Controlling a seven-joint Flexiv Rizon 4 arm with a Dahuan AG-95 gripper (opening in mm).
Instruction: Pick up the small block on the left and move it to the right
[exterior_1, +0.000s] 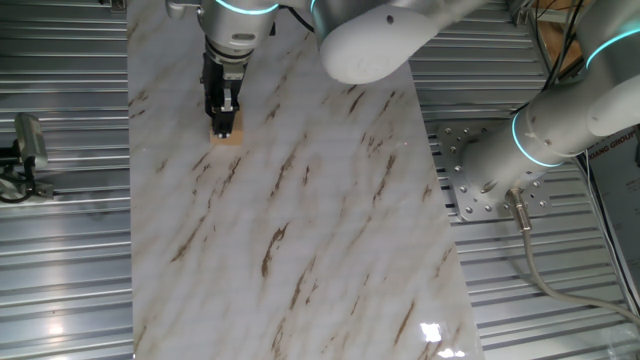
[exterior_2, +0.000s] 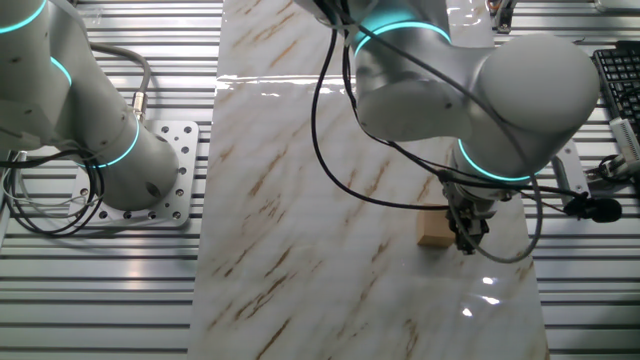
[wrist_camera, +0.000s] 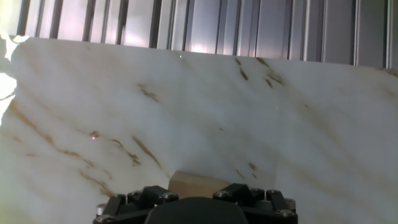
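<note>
Low at the tabletop's (exterior_1: 300, 250) ten o'clock in one fixed view, the fingers (exterior_1: 224, 122) are at the small block (exterior_1: 228, 134); whether they pinch it cannot be told. Likely light, rigid wood, it should hold best across two flat opposite faces.

A long marble-patterned slab (exterior_1: 330, 230), white with brown streaks, is serving as the tabletop and is lying on a ribbed metal bench (exterior_1: 60, 280) that is showing on both long sides. 1 small block (exterior_1: 228, 133) of light-tan wood is sitting directly on the slab near 1 end, close to the edge in the other fixed view (exterior_2: 435, 226). Ceiling light is glaring off the glossy surface near a corner.
</note>
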